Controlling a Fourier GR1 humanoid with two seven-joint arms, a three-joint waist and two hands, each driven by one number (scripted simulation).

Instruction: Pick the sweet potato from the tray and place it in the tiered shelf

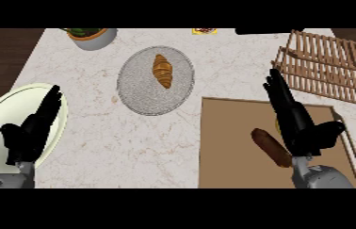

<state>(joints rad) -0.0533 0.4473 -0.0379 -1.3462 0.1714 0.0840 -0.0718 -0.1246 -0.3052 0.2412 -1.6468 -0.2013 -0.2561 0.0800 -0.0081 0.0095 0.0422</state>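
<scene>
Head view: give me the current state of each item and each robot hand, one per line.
Sweet potato: lying on the tray, not held.
Tray: flat on the counter.
Shelf: slatted, nothing seen on it.
Croissant: lying on the grey plate.
Right robot hand: open, over the tray beside the sweet potato.
Left robot hand: open, over the pale plate.

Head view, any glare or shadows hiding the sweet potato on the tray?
Head view: even light, no glare; the sweet potato shows plainly on the brown tray, with the right robot hand beside it, hiding a bit of it; the wooden shelf is cut off at the edge.
</scene>
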